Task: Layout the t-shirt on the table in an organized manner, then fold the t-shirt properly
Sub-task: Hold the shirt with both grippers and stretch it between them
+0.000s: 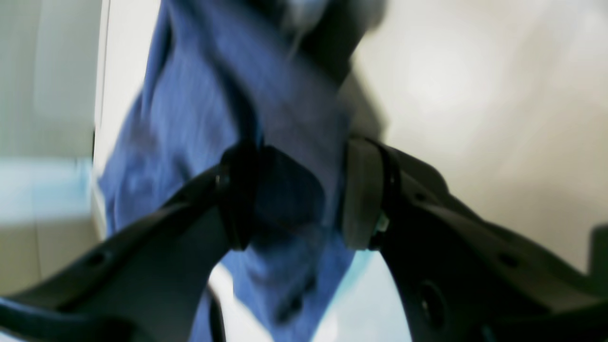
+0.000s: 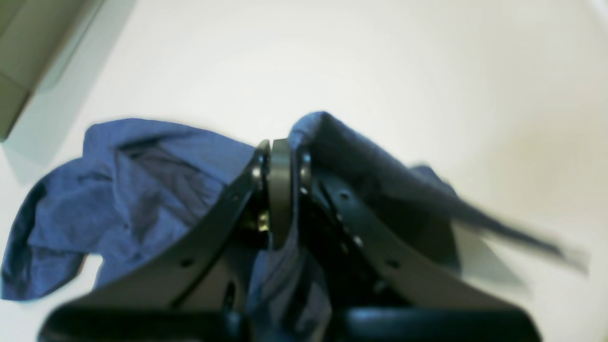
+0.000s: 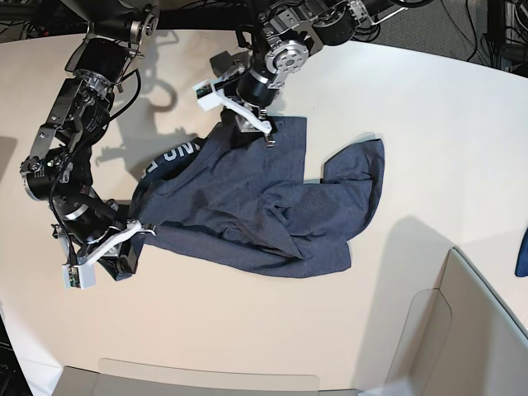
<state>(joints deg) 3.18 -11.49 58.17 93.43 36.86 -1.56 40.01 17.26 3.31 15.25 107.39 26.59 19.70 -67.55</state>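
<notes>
Nearest the lens in the left wrist view: matte black two-finger left gripper, jaws apart, dark blue cloth between the fingers. Can't confirm any grip there; view is blurred.

Right gripper, black with ribbed fingers: clenched on a fold of the t-shirt, a dark navy-grey heathered cloth shirt with pale block lettering. Fabric rises between the tips and drapes off to one side.

T-shirt is mid-table on the large off-white smooth tabletop, rumpled, not flat. Base view: right gripper at its left end, left gripper at its upper edge. Lettering sits on a dark raised fold between them. A bent section sticks out toward image right.

Grey-beige cardboard-like box wall at lower right, apart from the shirt. Small bright blue cloth scrap at the right frame edge, partly cut off.
</notes>
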